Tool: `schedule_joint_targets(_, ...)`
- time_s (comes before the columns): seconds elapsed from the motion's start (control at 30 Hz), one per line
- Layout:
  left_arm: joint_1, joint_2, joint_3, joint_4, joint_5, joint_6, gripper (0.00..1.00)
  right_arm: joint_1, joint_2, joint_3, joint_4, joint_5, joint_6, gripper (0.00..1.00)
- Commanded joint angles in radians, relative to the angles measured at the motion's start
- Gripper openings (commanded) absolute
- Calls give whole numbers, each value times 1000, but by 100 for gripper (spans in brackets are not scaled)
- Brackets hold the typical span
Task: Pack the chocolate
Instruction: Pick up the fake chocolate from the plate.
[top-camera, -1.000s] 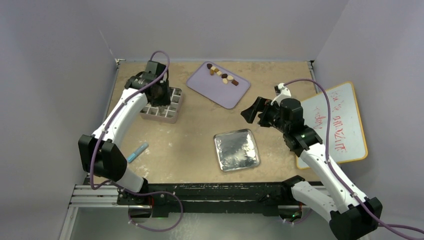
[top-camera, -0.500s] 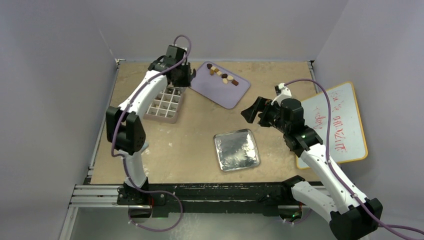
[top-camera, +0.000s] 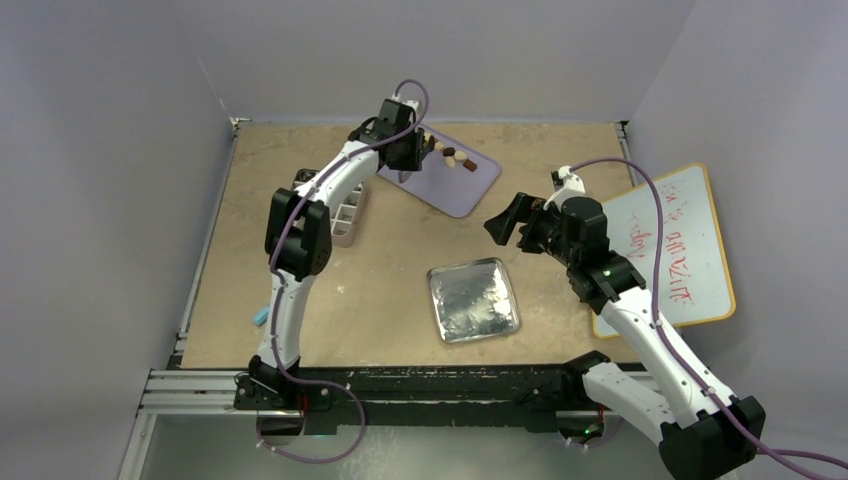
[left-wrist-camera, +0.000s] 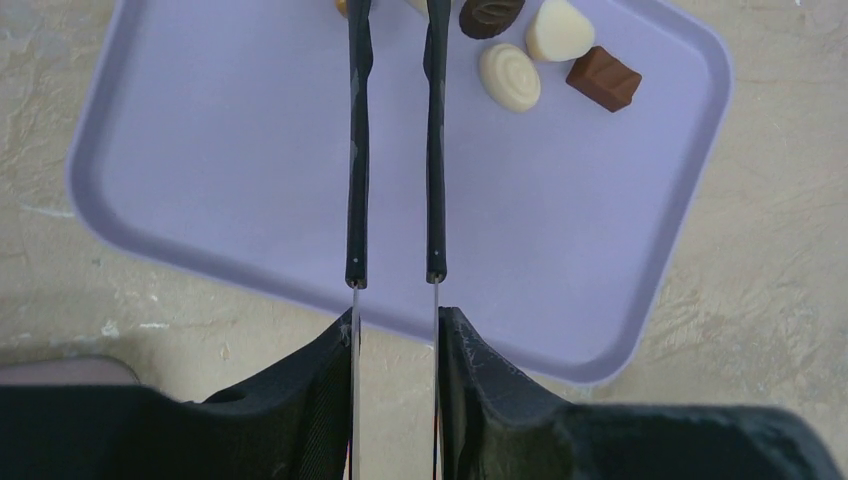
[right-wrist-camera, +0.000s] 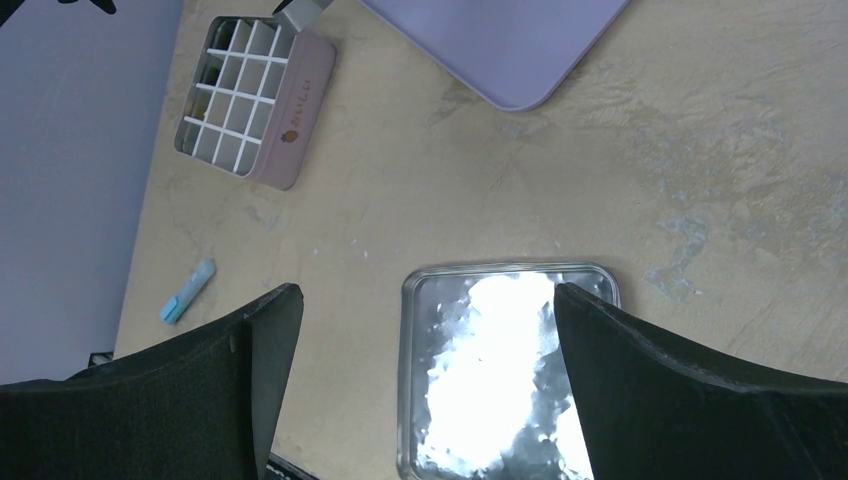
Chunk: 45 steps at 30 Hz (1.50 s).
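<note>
Several chocolates (top-camera: 455, 157), dark, brown and cream, lie in a row at the far end of a lilac tray (top-camera: 455, 190). My left gripper (top-camera: 404, 158) is over the tray's left part, shut on black tweezers (left-wrist-camera: 357, 150). The tweezer arms stand slightly apart and their tips run out of the left wrist view near a dark round piece (left-wrist-camera: 490, 12), a white round one (left-wrist-camera: 509, 76), a white heart (left-wrist-camera: 559, 30) and a brown square (left-wrist-camera: 603, 79). The pink gridded box (right-wrist-camera: 255, 100) stands left of the tray. My right gripper (top-camera: 505, 224) is open and empty above the table.
A shiny silver tin lid (top-camera: 473, 300) lies in the near middle, below my right gripper (right-wrist-camera: 425, 292). A whiteboard (top-camera: 675, 245) with red writing lies at the right edge. A small blue object (right-wrist-camera: 187, 292) lies near the left front. Grey walls enclose the table.
My left arm has swung right, from over the pink box to over the lilac tray, with the tweezers in it. The right arm has stayed still.
</note>
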Motion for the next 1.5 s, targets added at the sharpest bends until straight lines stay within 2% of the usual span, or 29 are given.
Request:
schedule_joint_targets(0.0,1,23,62,92,-17,34,31,2,-19,31,-7,26,-24,97)
schedule_joint_targets(0.53,2,71,52,126,-77,67,33,3,-13,40,-14,32,-28,97)
schedule_joint_targets(0.83,3,113,67,129,-66,82,33,2,-4,56,-25,23,-31,97)
schedule_joint_targets(1.0,4,141,112,94,-51,84,29,3,-3,53,-21,31,-32,97)
schedule_joint_targets(1.2,4,98,92,92,-53,76,15,3,3,35,-10,24,-25,97)
schedule_joint_targets(1.47,4,13,69,5,-45,46,15,2,6,47,9,15,-27,97)
